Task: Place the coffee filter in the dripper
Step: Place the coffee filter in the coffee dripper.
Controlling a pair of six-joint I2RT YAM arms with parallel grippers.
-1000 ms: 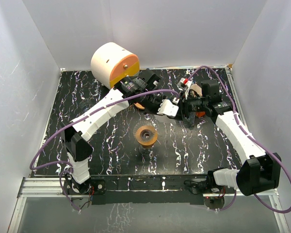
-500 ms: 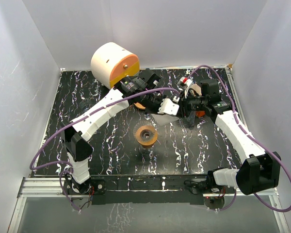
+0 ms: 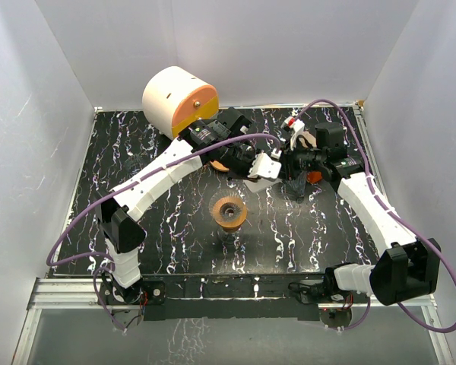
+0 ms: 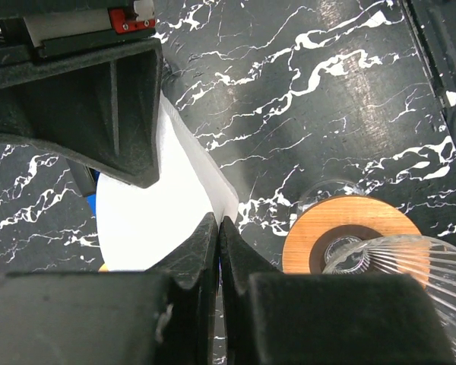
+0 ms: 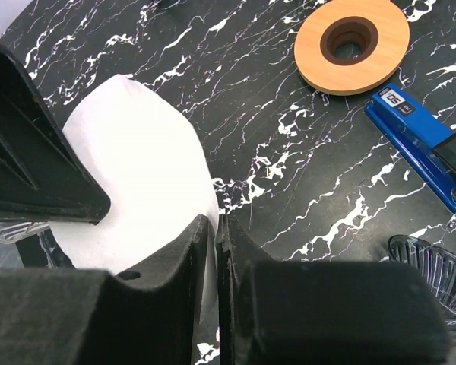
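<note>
The white paper coffee filter hangs above the table between my two grippers. My left gripper is shut on one edge of it; in the left wrist view the jaws pinch the filter. My right gripper is shut on the opposite edge; in the right wrist view the jaws pinch the filter. The dripper, ribbed clear glass in a wooden collar, stands on the table nearer the arm bases and left of the filter. It also shows in the left wrist view.
A large cream and orange cylinder lies at the back left. A loose wooden ring and a blue stapler lie on the black marbled table. A dark ribbed glass piece sits beside the stapler. White walls enclose the table.
The right gripper has shifted slightly and the left has hardly moved, with the filter held between them; the filter sits a little higher and to the right. The dripper has not moved.
</note>
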